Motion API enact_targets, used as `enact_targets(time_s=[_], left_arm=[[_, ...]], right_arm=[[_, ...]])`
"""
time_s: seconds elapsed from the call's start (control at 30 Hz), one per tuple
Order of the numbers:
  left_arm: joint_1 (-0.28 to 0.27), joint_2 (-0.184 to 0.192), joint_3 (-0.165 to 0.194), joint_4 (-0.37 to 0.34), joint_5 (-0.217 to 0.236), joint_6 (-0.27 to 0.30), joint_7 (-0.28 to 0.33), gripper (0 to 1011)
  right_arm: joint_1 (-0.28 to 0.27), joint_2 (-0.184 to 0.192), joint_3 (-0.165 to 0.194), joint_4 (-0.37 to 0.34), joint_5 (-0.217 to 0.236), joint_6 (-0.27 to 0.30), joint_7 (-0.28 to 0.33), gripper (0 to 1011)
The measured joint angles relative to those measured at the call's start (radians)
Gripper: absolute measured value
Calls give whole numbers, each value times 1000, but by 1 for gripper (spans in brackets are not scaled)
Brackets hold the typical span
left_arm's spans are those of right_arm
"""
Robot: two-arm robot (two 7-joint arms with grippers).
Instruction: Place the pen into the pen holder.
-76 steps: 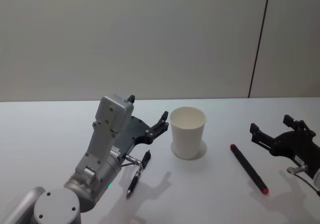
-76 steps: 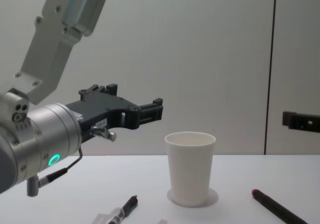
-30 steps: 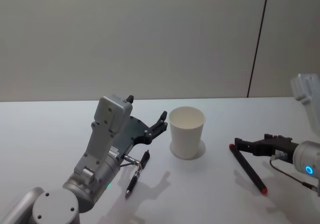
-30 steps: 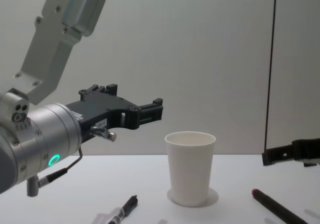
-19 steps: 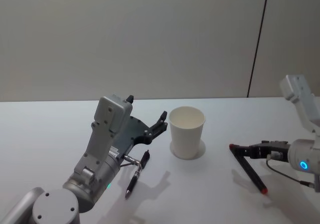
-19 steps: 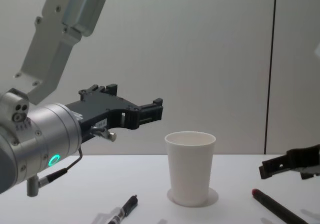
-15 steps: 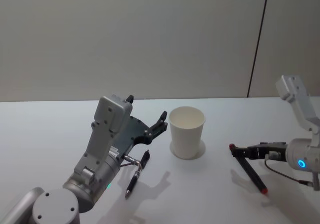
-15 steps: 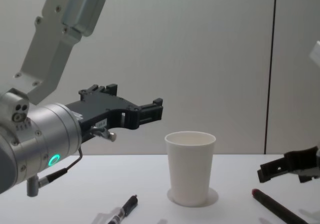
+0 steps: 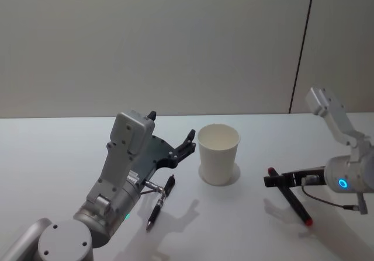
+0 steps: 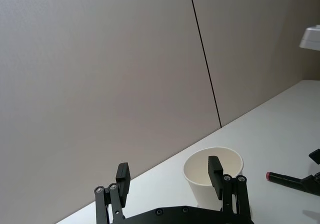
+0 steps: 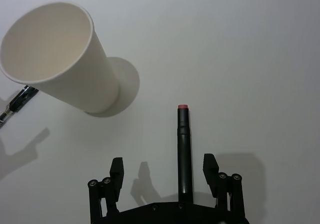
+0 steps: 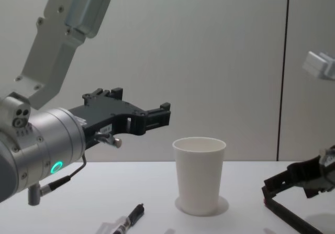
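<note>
Pen (image 9: 295, 205) lies flat on the table (image 9: 58, 150), right of the cup (image 9: 218, 156) and apart from it, with one red end toward the cup. Not gripped yet.

Change: the right gripper (image 9: 270, 180) has swung in from the right edge and dropped low over the pen's cup-side end. In the right wrist view its fingers (image 11: 210, 164) are spread wide, and the pen (image 11: 184, 149) runs up between them with a clear gap on both sides. The chest view puts the gripper (image 12: 267, 184) just above the pen (image 12: 288, 215).

Judgement: the approach is about done; closing on the pen is next, then lift and drop into the cup (image 11: 60, 58).

The left gripper (image 9: 172, 128) hasn't moved. It is raised left of the cup, fingers open, holding nothing. A black pen (image 9: 159, 202) lies beneath it, untouched.
</note>
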Motion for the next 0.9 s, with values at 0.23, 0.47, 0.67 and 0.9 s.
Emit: enact_targets(time_s=[0.23, 0.47, 0.67, 0.9], left_arm=[[0, 0, 0, 0, 0, 0, 0, 998], [0, 0, 0, 0, 0, 0, 0, 998], [0, 0, 0, 0, 0, 0, 0, 998], [0, 0, 0, 0, 0, 0, 0, 999]], right_arm=[[33, -10, -10, 40, -31, 30, 23, 1001], [63, -17, -14, 84, -57, 46, 43, 1001], [86, -20, -15, 122, -80, 50, 59, 1001], [110, -24, -18, 164, -107, 48, 80, 1001]])
